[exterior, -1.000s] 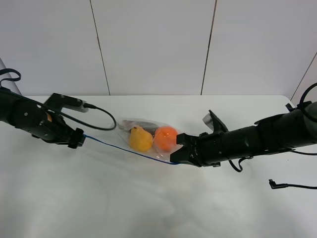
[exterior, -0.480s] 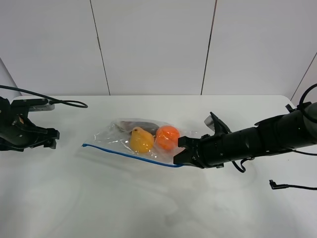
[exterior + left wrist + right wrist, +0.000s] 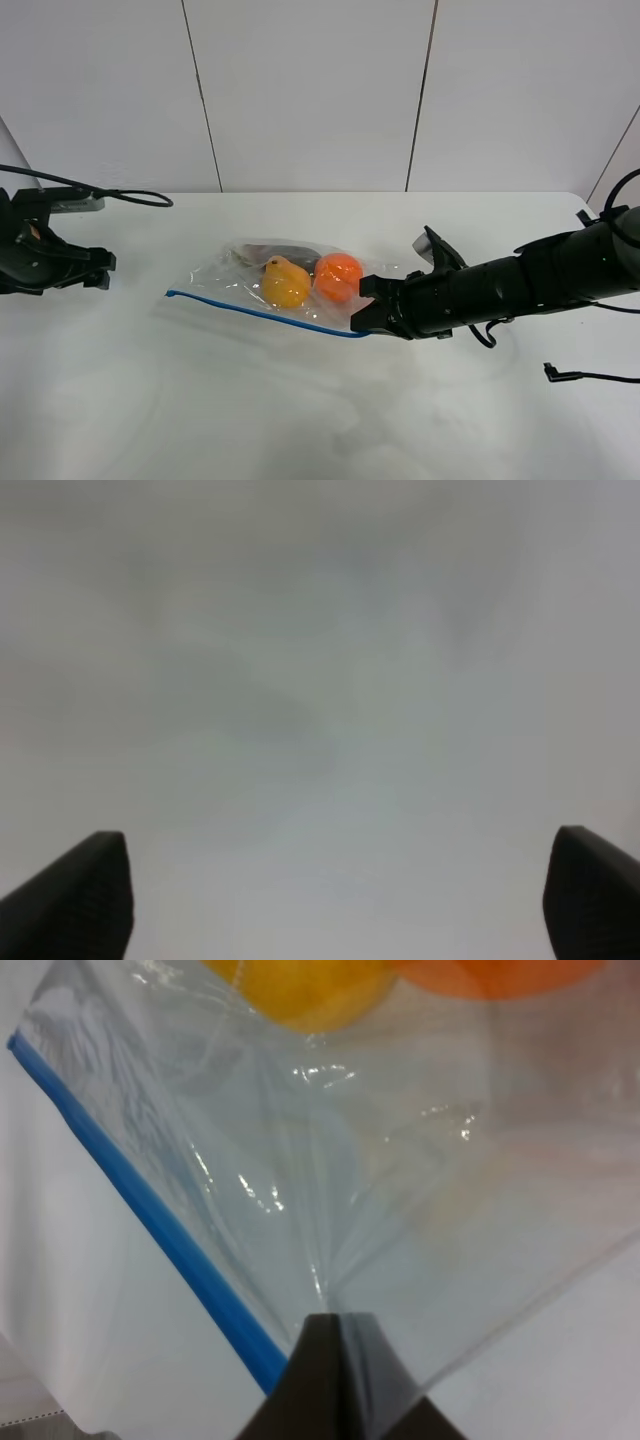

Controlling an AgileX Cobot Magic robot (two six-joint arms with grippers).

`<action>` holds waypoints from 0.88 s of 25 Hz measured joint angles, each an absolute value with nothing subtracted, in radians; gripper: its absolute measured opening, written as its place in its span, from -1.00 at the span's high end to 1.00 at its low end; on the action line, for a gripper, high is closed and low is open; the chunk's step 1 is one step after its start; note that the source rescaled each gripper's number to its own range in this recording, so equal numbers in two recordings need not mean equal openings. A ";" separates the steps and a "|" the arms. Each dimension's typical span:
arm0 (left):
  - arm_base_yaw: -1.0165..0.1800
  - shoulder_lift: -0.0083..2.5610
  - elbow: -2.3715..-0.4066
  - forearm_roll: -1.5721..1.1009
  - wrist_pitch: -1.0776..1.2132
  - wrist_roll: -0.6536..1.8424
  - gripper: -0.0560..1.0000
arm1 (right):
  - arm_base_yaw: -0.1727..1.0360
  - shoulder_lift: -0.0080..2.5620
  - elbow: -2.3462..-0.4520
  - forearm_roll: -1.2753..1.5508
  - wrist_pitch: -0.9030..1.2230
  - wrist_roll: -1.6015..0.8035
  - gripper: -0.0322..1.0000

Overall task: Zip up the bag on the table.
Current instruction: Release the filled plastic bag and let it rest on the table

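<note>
The bag (image 3: 290, 275) lies on the white desk (image 3: 300, 420) with a yellow fruit (image 3: 285, 283) and an orange fruit (image 3: 337, 277) inside. Its blue zip strip (image 3: 255, 312) runs along one long edge. In the high view the right fingers (image 3: 363, 308) meet the bag at the strip's end on the robot's right, but their grip is hard to read there. The right wrist view shows them pressed together, pinching the clear plastic just beside the strip. The left fingers (image 3: 98, 268) sit well apart from the bag, beyond the strip's other end. Only the left wrist view shows them spread wide, each fingertip (image 3: 85, 890) at the edge of a blurred stretch of desk.
</note>
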State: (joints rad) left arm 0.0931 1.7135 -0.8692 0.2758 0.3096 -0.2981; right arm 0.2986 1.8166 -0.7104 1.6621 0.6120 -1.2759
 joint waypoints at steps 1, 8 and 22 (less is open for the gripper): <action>0.093 1.700 -0.869 0.276 0.305 -0.296 -0.94 | 0.299 1.817 -0.710 1.662 0.611 -1.276 0.94; 0.091 1.619 -0.874 0.264 0.309 -0.292 -0.94 | 0.299 1.817 -0.710 1.662 0.605 -1.276 0.94; -0.038 1.245 -0.874 0.161 0.407 -0.236 -0.94 | 0.299 1.817 -0.710 1.662 0.598 -1.276 0.94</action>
